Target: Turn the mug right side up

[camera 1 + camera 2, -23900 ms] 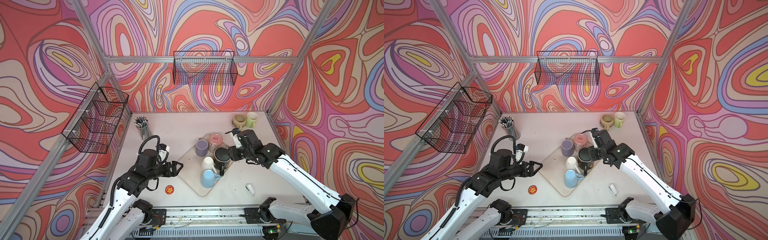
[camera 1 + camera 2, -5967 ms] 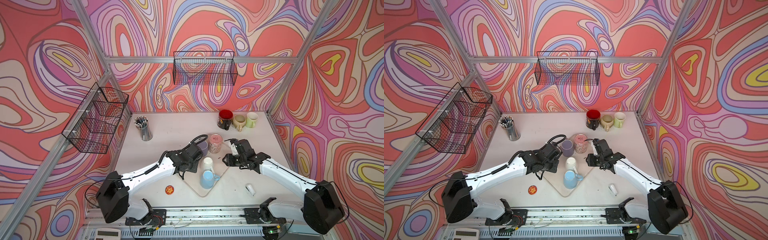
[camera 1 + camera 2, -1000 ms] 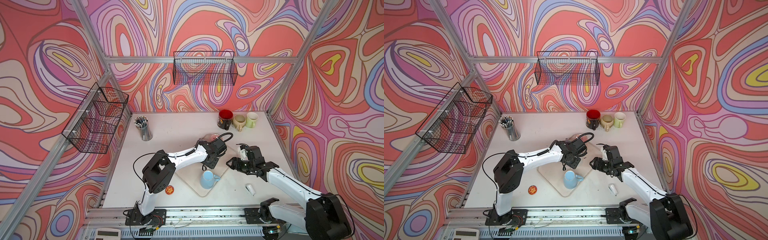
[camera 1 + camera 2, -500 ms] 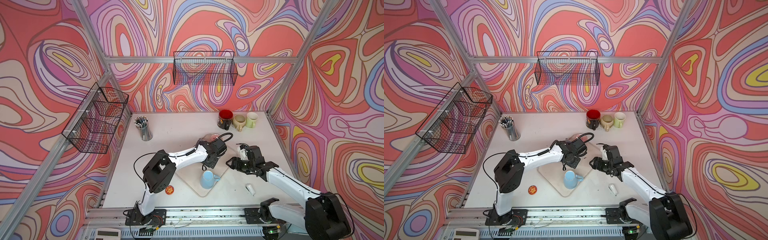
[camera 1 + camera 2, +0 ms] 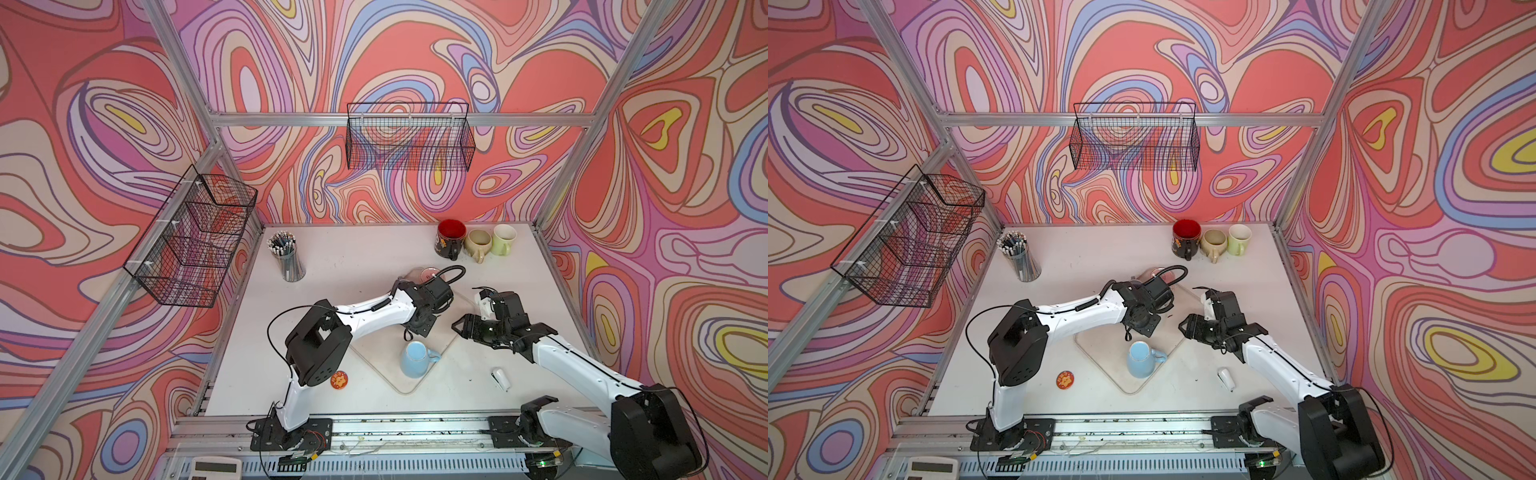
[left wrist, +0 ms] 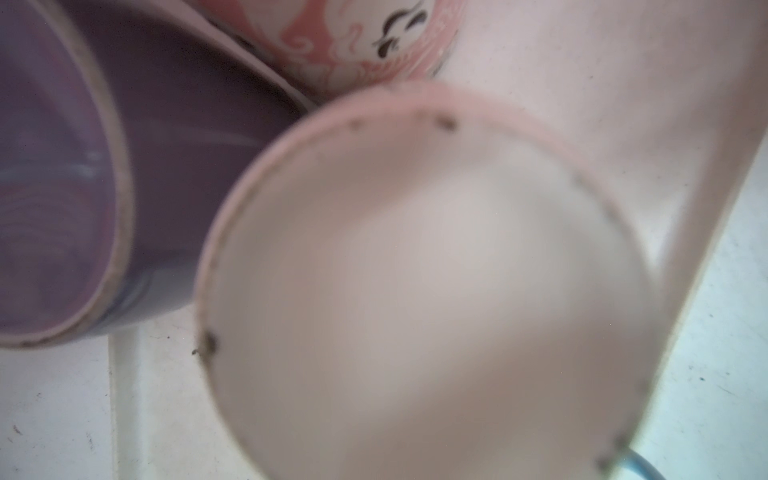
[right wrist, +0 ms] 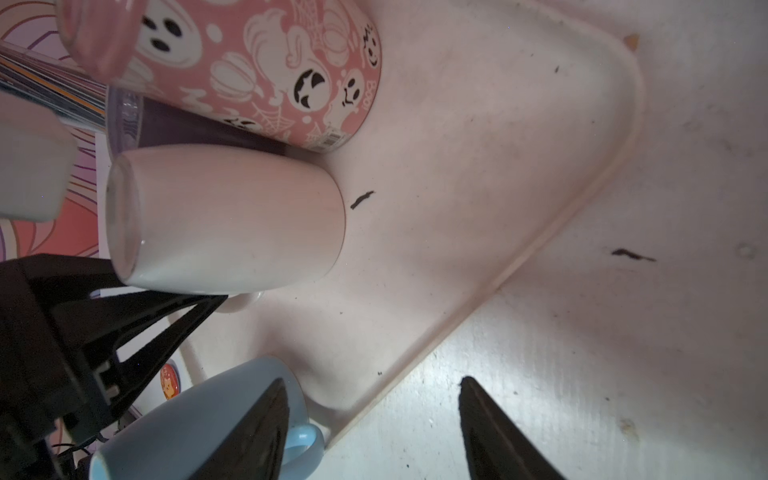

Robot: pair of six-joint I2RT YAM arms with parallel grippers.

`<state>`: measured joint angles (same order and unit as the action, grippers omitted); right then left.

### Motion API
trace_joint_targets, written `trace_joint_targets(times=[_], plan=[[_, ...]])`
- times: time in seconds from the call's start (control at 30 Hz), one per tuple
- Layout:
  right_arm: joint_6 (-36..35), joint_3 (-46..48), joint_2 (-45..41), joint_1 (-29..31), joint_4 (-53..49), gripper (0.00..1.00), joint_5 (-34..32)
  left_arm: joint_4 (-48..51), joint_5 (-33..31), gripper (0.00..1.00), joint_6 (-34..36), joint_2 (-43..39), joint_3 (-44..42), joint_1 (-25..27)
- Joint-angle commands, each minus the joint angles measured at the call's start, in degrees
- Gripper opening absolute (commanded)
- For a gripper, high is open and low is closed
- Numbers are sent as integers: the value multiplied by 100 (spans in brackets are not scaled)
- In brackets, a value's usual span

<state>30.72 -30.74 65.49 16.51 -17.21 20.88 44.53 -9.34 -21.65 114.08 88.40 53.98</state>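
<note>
The left gripper (image 7: 218, 300), seen from the right wrist view: its two black fingers converge almost to a point at the handle of the cream mug (image 7: 232, 220) and appear to pinch it, though the mug's body partly hides the contact. The cream mug stands upside down, base uppermost and rim resting on the clear tray (image 7: 478, 166). The left wrist view is filled by its blurred base, and in both top views the left arm's wrist covers it. A purple mug (image 6: 174, 137) and a pink ghost-print mug (image 7: 270, 70) crowd it on the side away from the handle. Whether either touches it cannot be told. A blue mug (image 5: 415, 359) sits apart on the tray's near corner. The right gripper (image 7: 374, 419) hovers by the tray's rim, partly over the table (image 5: 353, 257), with its jaws wide apart and nothing between them. Step in hand, as judged: the grasp is made and the lift has not yet begun, since the rim looks seated on the tray. The next move calls for a straight rise clear of the two neighbours, then a half turn of the wrist to bring the opening upward, then a put-down on the base. A grip on the handle alone may let the body swing during the turn, so the rotation should be slow.
</note>
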Motion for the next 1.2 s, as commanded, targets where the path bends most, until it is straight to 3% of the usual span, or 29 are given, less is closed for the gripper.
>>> trace_joint_targets(times=[0.0,0.57,0.9,1.17], plan=[[-92,7,-28,-34,-1,67,29,56,-173,2,27,-318,32,8],[-44,-61,-288,-35,-222,67,74,74,-179,0,177,-683,318,-10],[35,-90,-734,-34,-287,67,299,-278,522,0,78,-1384,76,-302],[138,-17,-1109,-37,120,67,897,-777,1207,0,-6,-1990,-264,-527]])
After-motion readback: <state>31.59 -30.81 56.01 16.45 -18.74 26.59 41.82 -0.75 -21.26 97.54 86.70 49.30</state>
